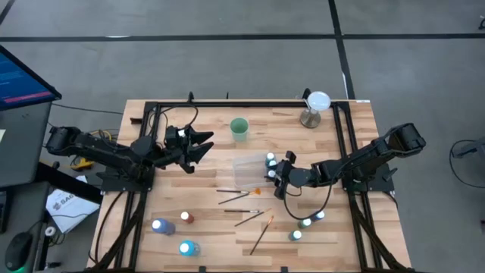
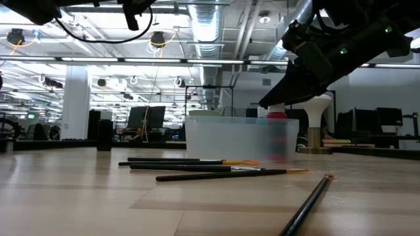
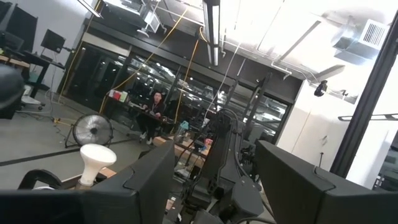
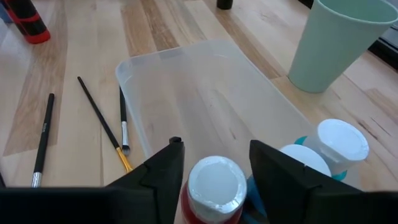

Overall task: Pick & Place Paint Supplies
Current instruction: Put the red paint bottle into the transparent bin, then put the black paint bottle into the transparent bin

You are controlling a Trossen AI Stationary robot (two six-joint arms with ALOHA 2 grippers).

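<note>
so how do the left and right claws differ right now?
Left claw is raised over the table's back-left, aimed out into the room; right claw is low at the clear tray's right end. Left claw stands open around nothing; right claw straddles a red white-capped bottle, with slim gaps either side of the cap. Shared: both are dark and two-fingered.
</note>
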